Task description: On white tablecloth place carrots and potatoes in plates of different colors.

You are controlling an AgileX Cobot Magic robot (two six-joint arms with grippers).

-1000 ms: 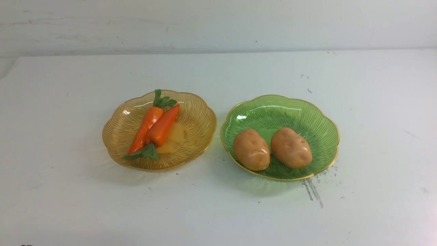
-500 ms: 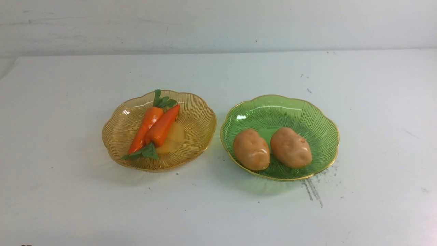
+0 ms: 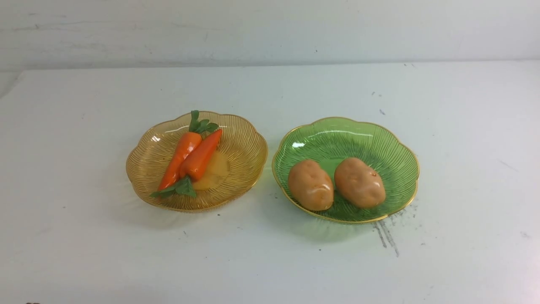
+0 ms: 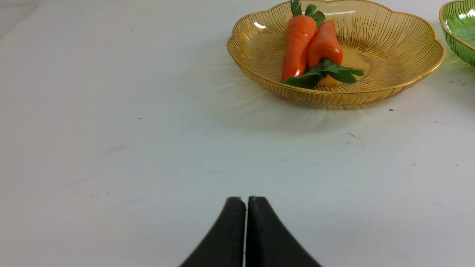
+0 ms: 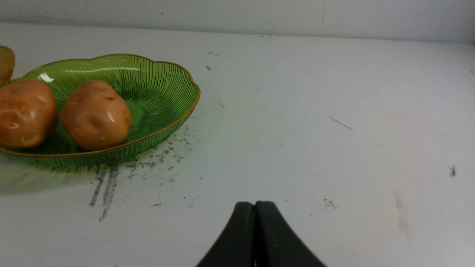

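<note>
both carrots [image 3: 190,154] lie together in the amber plate [image 3: 244,143], ahead of the left pincer [image 4: 246,200] and well apart from it. both potatoes [image 3: 335,183] sit side by side in the green plate [image 3: 337,131], ahead of the right pincer [image 5: 255,204] toward the other arm's side. each pincer is pressed closed, holding nothing, low over the white tablecloth [image 3: 84,236]. the sorting looks finished; nothing seems left.

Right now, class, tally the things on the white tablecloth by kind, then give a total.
Carrots: 2
Potatoes: 2
Plates: 2, the amber plate and the green plate
Total: 6
</note>
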